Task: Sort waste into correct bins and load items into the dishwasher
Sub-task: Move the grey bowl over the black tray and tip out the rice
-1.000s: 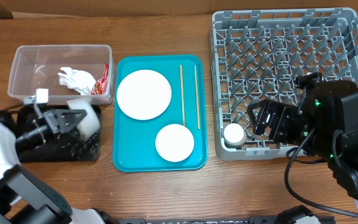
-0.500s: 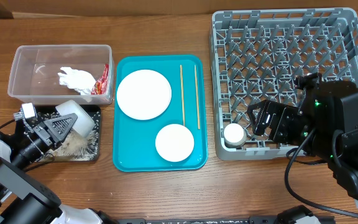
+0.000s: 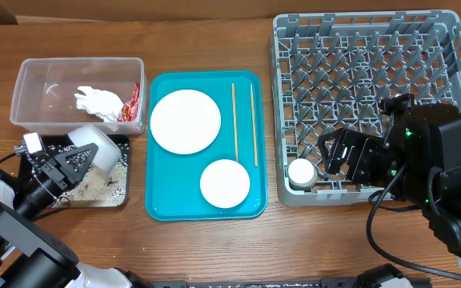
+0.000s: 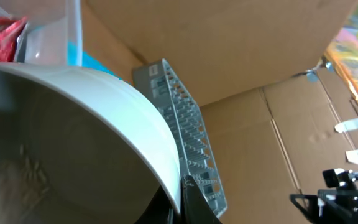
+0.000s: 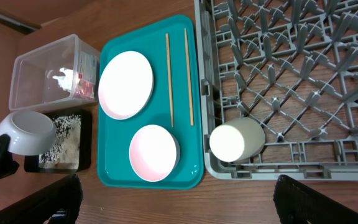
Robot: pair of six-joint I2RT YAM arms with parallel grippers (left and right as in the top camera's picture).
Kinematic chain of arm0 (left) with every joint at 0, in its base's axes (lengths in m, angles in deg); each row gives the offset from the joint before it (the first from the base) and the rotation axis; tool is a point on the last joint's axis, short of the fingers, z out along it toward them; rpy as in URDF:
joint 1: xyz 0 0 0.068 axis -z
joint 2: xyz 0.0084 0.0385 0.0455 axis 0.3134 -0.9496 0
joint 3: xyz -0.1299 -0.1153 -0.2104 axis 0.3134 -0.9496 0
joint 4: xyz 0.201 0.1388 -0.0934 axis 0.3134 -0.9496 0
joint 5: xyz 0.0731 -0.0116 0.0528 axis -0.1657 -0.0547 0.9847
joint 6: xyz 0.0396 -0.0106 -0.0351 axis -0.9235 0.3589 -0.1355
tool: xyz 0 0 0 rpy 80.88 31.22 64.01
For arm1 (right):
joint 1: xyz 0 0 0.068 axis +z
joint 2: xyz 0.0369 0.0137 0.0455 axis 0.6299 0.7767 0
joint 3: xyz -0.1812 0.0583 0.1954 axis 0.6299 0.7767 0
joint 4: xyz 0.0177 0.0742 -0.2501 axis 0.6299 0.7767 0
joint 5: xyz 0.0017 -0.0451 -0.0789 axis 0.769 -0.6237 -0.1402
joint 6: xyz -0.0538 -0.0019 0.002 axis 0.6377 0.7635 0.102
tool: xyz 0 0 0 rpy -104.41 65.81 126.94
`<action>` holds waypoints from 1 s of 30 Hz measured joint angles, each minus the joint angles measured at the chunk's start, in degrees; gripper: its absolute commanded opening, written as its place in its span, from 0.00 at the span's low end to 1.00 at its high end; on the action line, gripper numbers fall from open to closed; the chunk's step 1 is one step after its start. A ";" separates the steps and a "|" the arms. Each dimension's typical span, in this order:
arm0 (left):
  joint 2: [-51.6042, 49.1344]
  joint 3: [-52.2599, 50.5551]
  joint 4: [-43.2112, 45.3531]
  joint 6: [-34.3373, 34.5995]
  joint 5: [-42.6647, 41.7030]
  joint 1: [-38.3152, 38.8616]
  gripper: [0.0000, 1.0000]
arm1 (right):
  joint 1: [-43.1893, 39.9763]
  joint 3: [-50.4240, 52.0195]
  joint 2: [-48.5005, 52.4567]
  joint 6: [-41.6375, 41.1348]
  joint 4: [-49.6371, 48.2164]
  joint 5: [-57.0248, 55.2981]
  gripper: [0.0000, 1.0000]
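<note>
My left gripper (image 3: 69, 162) is shut on the rim of a white bowl (image 3: 96, 145), held tilted over the black tray (image 3: 118, 196), where loose rice (image 3: 94, 186) lies. In the left wrist view the fingers (image 4: 182, 190) pinch the bowl's rim (image 4: 123, 106). The clear tub (image 3: 30, 88) holds the napkin (image 3: 98, 100) and the red wrapper (image 3: 132, 102). The plate (image 3: 185, 120), the second bowl (image 3: 225, 183) and two chopsticks (image 3: 234, 120) lie on the teal tray (image 3: 162, 204). The cup (image 3: 301, 173) sits in the grey rack (image 3: 374, 48). My right gripper (image 3: 334, 156) is open and empty above the rack's front left corner; its fingers (image 5: 185, 202) stand wide apart.
The right arm's body (image 3: 438, 168) covers the rack's front right part. Bare wooden table (image 3: 214, 40) lies behind the trays and along the front edge. The right wrist view shows the cup (image 5: 236, 140), the rack (image 5: 303, 56) and the teal tray (image 5: 114, 174).
My left gripper has drawn back to the left with the bowl, which moved slightly left and back. The black tray was bare, and now rice tipped from the bowl shows on it. The right arm has not moved.
</note>
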 measured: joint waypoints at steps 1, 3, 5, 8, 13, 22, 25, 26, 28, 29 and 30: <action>0.00 0.00 0.42 -0.57 -0.22 0.00 0.04 | 0.02 0.00 0.02 -0.04 0.02 0.00 1.00; 0.00 0.00 0.22 -1.22 -0.63 0.00 0.04 | 0.00 0.00 0.00 -0.04 0.04 0.00 1.00; 0.00 0.00 0.39 -1.68 -0.57 0.00 0.04 | 0.02 0.00 0.00 -0.04 0.28 -0.02 1.00; 0.00 -0.07 4.76 1.33 0.13 0.00 0.04 | 0.00 0.00 0.00 -0.04 0.94 0.02 1.00; -0.02 -0.17 4.09 3.87 -0.37 0.00 0.04 | 0.00 0.00 0.00 -0.02 1.97 0.02 1.00; -0.02 -0.24 8.87 14.01 -0.76 0.00 0.04 | 0.02 0.00 0.00 -0.02 2.01 0.00 1.00; -0.02 -0.26 8.52 16.50 0.15 0.00 0.04 | 0.02 0.00 0.00 -0.02 1.99 0.00 1.00; -0.02 -0.26 7.69 17.03 0.59 0.07 0.04 | 0.00 0.00 0.02 -0.04 1.99 0.00 1.00; -0.02 -0.26 5.60 17.88 1.18 0.39 0.04 | 0.02 0.00 0.00 -0.04 1.99 0.00 1.00; -0.02 -0.17 3.69 17.94 1.64 0.76 0.04 | 0.00 0.00 0.00 -0.04 2.01 0.00 1.00; -0.02 0.09 0.85 17.94 2.12 1.20 0.04 | 0.00 0.00 0.00 -0.02 1.99 0.00 1.00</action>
